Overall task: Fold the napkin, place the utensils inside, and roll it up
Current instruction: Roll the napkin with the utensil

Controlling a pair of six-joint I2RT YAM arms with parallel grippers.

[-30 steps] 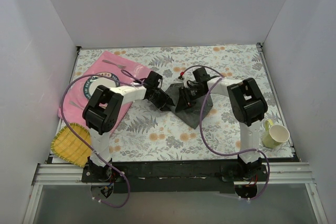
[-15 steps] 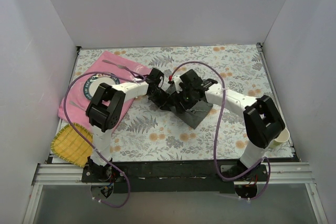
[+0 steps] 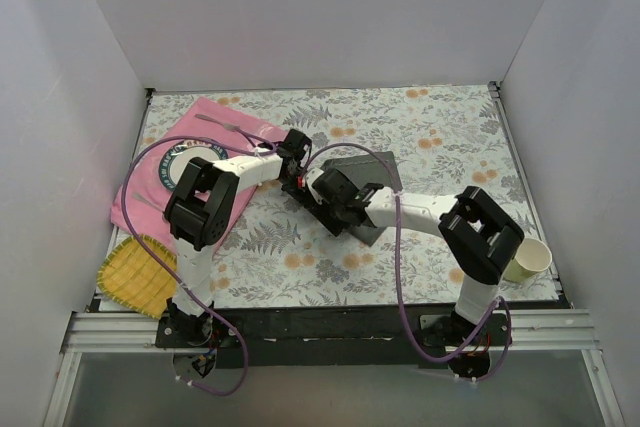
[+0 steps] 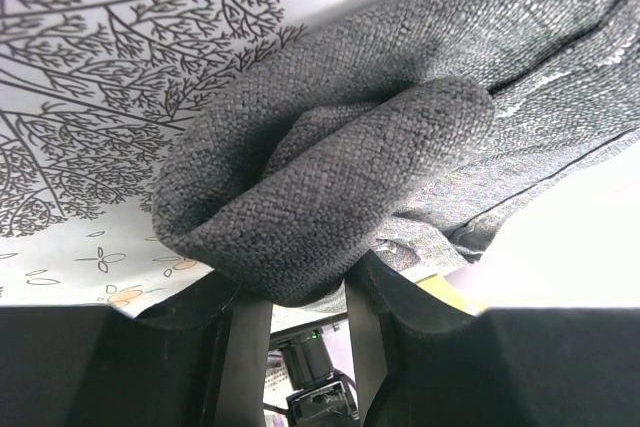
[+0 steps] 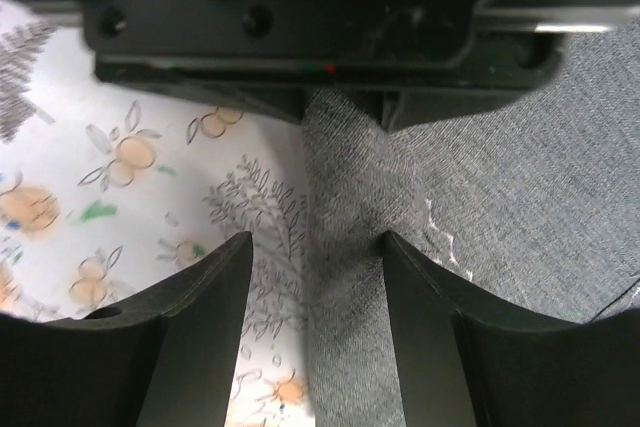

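Observation:
The dark grey napkin (image 3: 368, 185) lies mostly flat on the floral tablecloth at mid-table. My left gripper (image 3: 296, 173) is shut on a bunched fold at its left corner, and the cloth (image 4: 330, 187) bulges out above the fingers (image 4: 372, 337). My right gripper (image 3: 334, 193) hovers just right of it, open. It straddles the napkin's left edge (image 5: 345, 207), one finger (image 5: 190, 327) over the tablecloth, the other over cloth. A slim silver utensil (image 3: 222, 123) rests on the pink placemat, apart from both grippers.
At the back left the pink placemat (image 3: 215, 112) carries a dark-rimmed plate (image 3: 172, 164). A yellow woven mat (image 3: 135, 272) sits at the near left. A pale cup (image 3: 530, 259) stands at the near right edge. White walls enclose the table.
My right gripper has opened, let go of the napkin and turned almost in place. The napkin has dropped flatter. The left gripper keeps its hold.

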